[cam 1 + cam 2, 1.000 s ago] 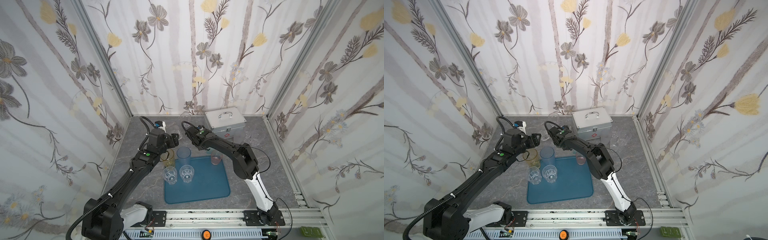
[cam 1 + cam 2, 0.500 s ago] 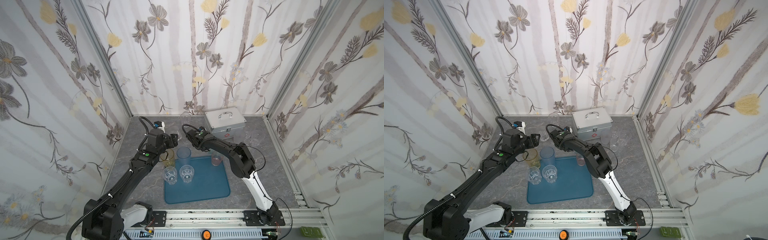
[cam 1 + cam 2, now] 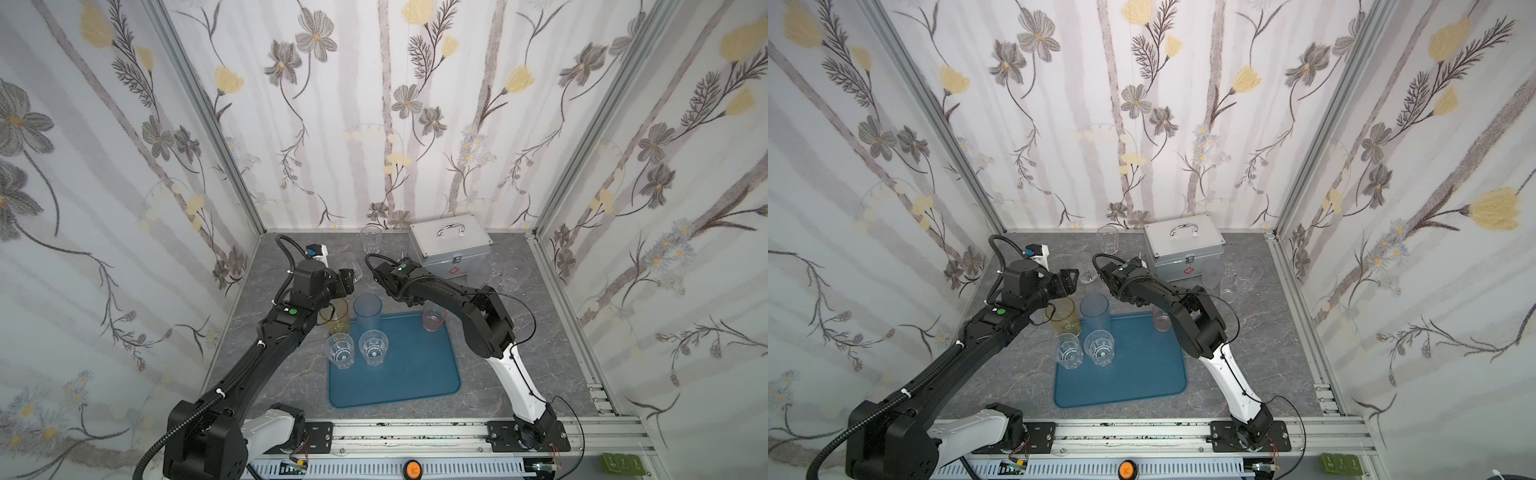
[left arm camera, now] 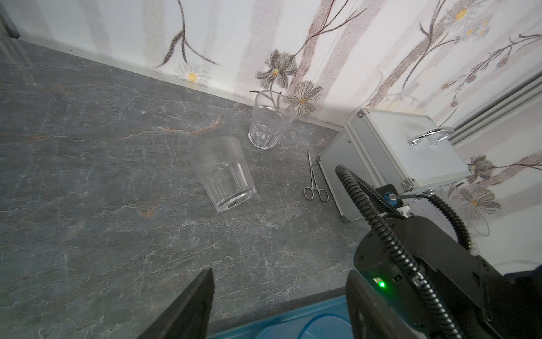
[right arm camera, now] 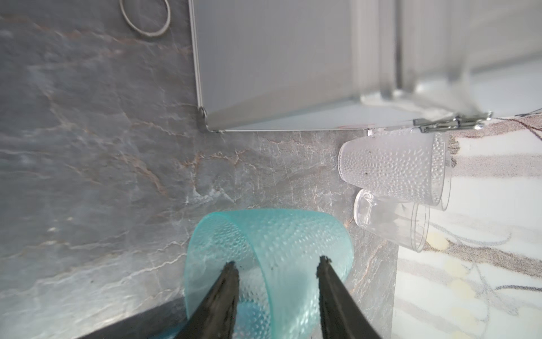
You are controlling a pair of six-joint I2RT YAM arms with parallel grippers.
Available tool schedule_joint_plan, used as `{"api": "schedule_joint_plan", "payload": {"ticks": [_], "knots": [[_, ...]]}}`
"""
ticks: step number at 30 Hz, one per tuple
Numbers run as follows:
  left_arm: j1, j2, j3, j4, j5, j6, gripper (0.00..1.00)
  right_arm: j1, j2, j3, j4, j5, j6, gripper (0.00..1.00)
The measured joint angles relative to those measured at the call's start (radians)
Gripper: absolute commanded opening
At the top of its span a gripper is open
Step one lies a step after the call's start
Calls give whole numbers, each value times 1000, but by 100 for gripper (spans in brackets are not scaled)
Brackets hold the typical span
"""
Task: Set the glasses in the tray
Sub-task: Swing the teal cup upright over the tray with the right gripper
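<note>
Lying flat on the grey tabletop, between the two arm bases: the tray, seen in both top views. Carrying five glasses: yellow tumbler; blue tumbler, tall, at the far left corner; pink glass, short, at the far right corner; first clear glass and second clear glass, side by side near the left edge. Standing on the tray, just beside the blue tumbler and partly under the left arm: yellow tumbler, upright.

Hovering beyond the yellow tumbler: left gripper, jaws wide apart, holding nothing. Framing, in the left wrist view, tabletop, two clear glasses, the forceps, the silver case, part of the right arm, the tray's far rim and the blue tumbler's mouth.

Poised over the teal tumbler, in the right wrist view: right gripper, jaws parted, one fingertip overlapping the tumbler's mouth, the other its outer wall, neither visibly pressing its dimpled wall. Positioned at the tray's far edge, near a lower corner of the silver case. Hidden beneath the right arm in both top views; upright or tilted, not determinable.

Standing off the tray: wall-side clear glass at the back wall, loose clear glass just past the left gripper, cluster of clear glasses right of the case. Lying on the tabletop beside the case: forceps.
</note>
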Motion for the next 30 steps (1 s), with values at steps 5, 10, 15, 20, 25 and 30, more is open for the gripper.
{"api": "schedule_joint_plan", "payload": {"ticks": [5, 10, 15, 20, 25, 30], "knots": [[10, -6, -4, 3, 3, 2, 74, -20, 0, -10, -16, 7, -1, 30], [17, -13, -13, 8, 9, 5, 74, -28, 1, -12, -32, 76, -22, 13], [21, -23, -18, 10, 23, 5, 74, -32, -16, -16, -78, 144, -52, 6], [26, -30, -19, 14, 24, 8, 74, -34, -87, -21, -47, 126, -63, 4], [26, -34, -19, 14, 26, 8, 75, -34, -197, -25, -52, 108, -75, 2], [26, -39, -16, 14, 23, 0, 80, -26, -362, -24, -55, 37, -97, 1]]}}
